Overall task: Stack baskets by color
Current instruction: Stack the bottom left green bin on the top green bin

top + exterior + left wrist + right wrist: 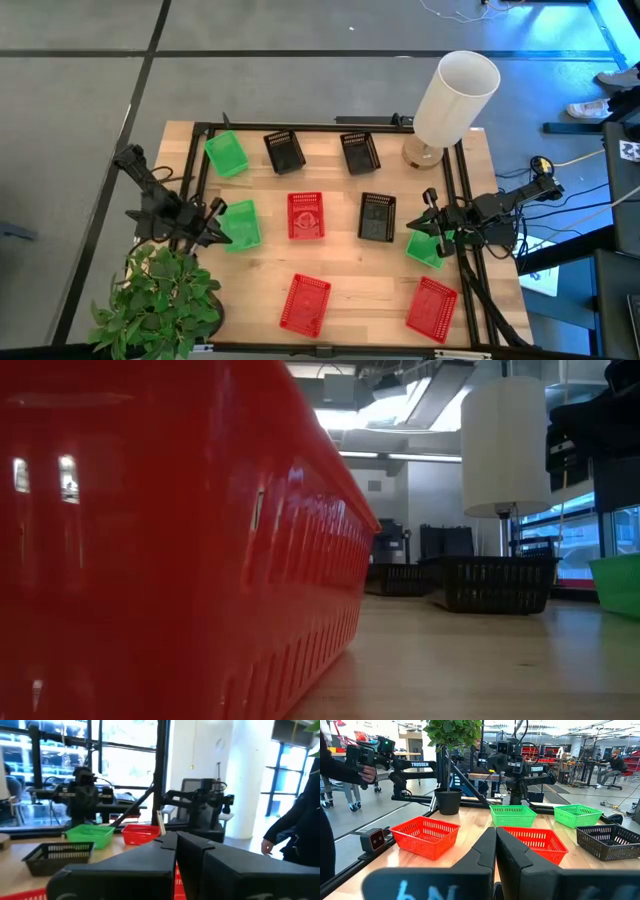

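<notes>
High view: nine baskets spread singly over the table (330, 320), none stacked. Left gripper (213, 222) pressed together, empty, just beside a green basket (240, 224) on its inboard side, long axis running near-to-far. Right gripper (428, 222) likewise closed, empty, just beside another green basket (424, 248).

Low view: red basket (150, 540) filling the foreground.

Left wrist view: fingers (150, 865) shut.

Right wrist view: fingers (485, 855) shut; red basket ahead.

Probably left arm nearer for a green pick.

You see glossy red plastic mesh on the nearest basket (170, 540), resting on a smooth, pale wood table (340, 300).
</notes>
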